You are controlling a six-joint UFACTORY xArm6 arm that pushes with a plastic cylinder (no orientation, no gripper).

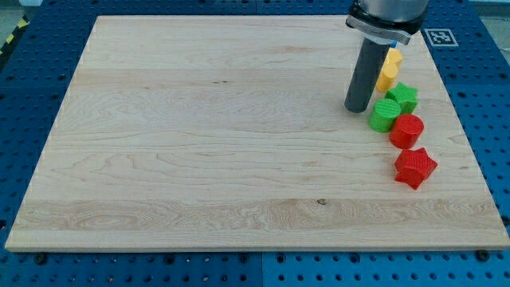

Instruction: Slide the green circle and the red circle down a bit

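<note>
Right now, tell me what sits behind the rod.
Behind my rod, whose tip is left of the green circle, a yellow block peeks out; its left part and exact shape are covered.

We see a big wooden worktop (199,135) with light brown lines running across it. Near the view's right side sits a green star block (403,96). Just above it is a yellow block (388,76), and part of it is hidden, so we cannot tell its shape. Lower down, close to the worktop's right edge, sits a red star block (415,167). Under the worktop is a blue board (40,72) full of little holes. At the view's top right corner is a small white tag (439,36) with black marks on it.
</note>
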